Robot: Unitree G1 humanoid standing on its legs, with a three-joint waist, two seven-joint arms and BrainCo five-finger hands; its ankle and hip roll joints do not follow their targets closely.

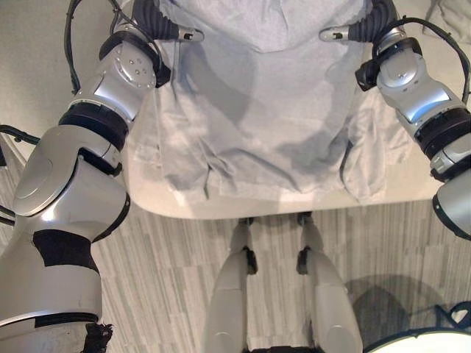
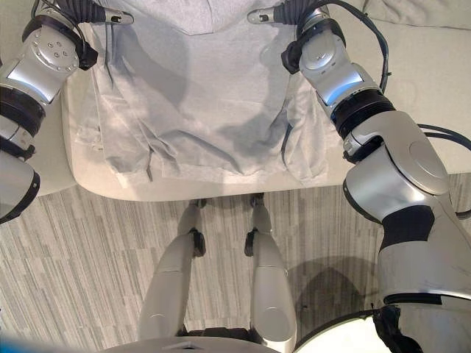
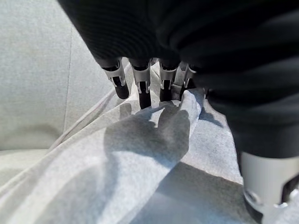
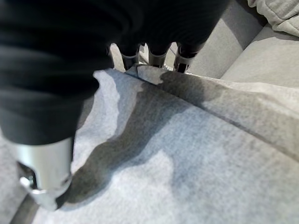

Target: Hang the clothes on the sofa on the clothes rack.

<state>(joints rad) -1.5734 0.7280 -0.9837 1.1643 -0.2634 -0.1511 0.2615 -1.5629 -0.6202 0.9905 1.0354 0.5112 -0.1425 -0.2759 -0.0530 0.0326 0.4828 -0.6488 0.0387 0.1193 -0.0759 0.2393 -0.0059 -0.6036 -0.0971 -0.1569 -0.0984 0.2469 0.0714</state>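
Eye views: grey garment (image 1: 257,110) spread on the sofa (image 2: 412,66), both hands at its upper corners; left wrist view: left hand (image 3: 140,86) open over a fold; right wrist view: right hand (image 4: 156,56) open over the edge; hanging not yet begun.

A pale cream sofa (image 1: 412,187) stands on grey striped wood-look floor (image 1: 169,272).

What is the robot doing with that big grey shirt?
The robot has both hands at a grey garment spread over the sofa. The left hand is open over a fold of cloth at one top corner, and the right hand is open over the edge at the other. The garment lies flat on the seat, its hem and sleeves draped toward the front edge. It has not been lifted yet.
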